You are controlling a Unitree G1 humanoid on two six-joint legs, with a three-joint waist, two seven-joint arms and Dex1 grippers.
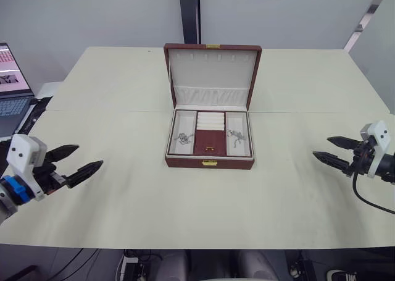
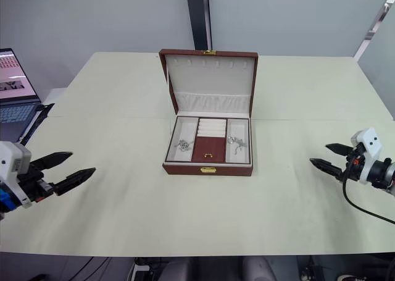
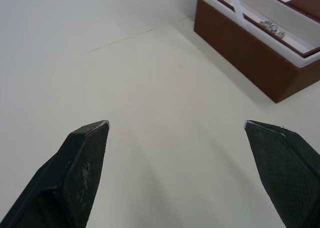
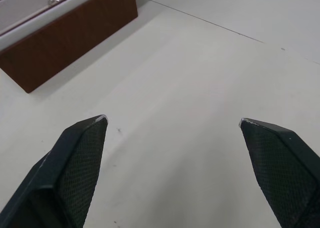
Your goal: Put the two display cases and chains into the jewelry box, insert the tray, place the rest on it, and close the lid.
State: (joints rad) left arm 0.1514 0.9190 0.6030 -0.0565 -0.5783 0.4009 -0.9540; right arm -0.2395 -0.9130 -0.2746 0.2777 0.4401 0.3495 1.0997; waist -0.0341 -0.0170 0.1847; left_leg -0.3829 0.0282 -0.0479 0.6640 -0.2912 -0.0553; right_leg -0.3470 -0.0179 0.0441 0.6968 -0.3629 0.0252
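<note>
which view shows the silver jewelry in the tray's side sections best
The left eye view: it looks down on the tray in the open jewelry box, with silver pieces in both side sections. The right eye view shows the same. The left wrist view catches one cluster, the right wrist view one ring.

One jewelry box (image 1: 210, 162) at frame centre, one raised lid (image 1: 212, 76), one tray (image 1: 210, 133) with three sections, two small piles of silver jewelry (image 1: 183, 137), one laptop (image 1: 13, 89) at left edge, one counter (image 1: 123, 188), two grippers, four black fingers (image 1: 83, 173).
</note>
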